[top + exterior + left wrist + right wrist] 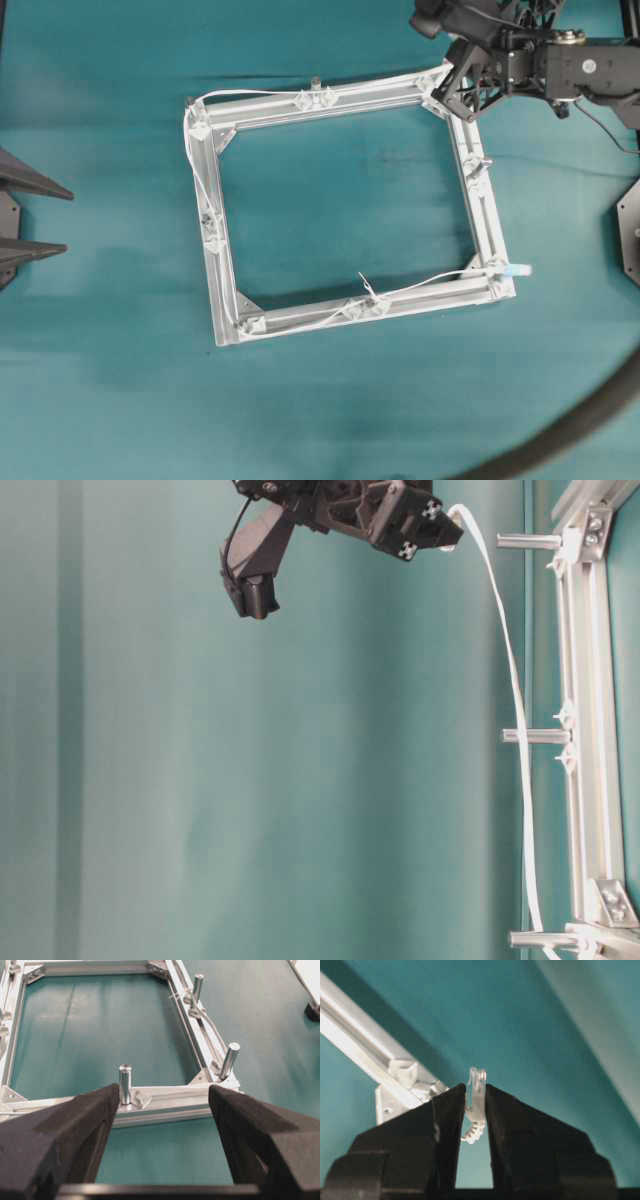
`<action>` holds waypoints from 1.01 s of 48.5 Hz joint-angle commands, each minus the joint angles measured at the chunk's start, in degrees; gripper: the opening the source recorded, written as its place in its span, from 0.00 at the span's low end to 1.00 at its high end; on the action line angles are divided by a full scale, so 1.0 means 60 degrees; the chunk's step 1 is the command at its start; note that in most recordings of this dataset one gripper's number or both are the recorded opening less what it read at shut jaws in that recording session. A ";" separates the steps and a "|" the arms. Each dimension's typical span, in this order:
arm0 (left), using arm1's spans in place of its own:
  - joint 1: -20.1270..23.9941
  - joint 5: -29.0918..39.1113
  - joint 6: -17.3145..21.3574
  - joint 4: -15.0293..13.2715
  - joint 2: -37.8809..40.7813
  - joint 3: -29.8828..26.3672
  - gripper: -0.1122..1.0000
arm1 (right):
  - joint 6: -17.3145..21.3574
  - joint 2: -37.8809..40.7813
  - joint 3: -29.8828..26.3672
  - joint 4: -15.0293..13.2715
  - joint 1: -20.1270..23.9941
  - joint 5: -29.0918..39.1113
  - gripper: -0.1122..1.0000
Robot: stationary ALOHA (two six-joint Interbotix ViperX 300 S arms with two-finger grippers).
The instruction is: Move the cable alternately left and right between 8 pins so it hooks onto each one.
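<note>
The frame (480,215) is brushed aluminium profile with a satin sheen. Pins (124,1083) standing on the frame are smooth polished metal. The cable (515,695) is glossy white plastic. The table surface (330,200) under the frame is matt teal.

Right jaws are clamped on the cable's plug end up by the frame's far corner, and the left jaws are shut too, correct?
Not quite. The left gripper is open; the left wrist view shows its jaws wide apart with nothing between. The right gripper does clamp the cable near the frame corner.
</note>
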 commanded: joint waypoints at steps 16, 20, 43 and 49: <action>-0.0044 -0.0059 -0.0044 0.0029 0.0146 -0.0132 0.78 | 0.0381 -0.0205 0.0659 -0.2388 -0.0308 -0.1274 0.25; -0.0044 -0.0044 -0.0044 0.0015 0.0161 -0.0132 0.78 | 0.0806 -0.0190 0.0850 -0.2827 -0.0483 -0.1729 0.25; -0.0029 -0.0059 -0.0044 0.0015 0.0146 -0.0132 0.78 | 0.2080 0.0088 0.1187 -0.4922 -0.1011 -0.2856 0.25; -0.0029 -0.0059 -0.0044 0.0029 0.0146 -0.0132 0.78 | 0.2080 0.0366 0.1304 -0.4922 -0.1230 -0.3296 0.25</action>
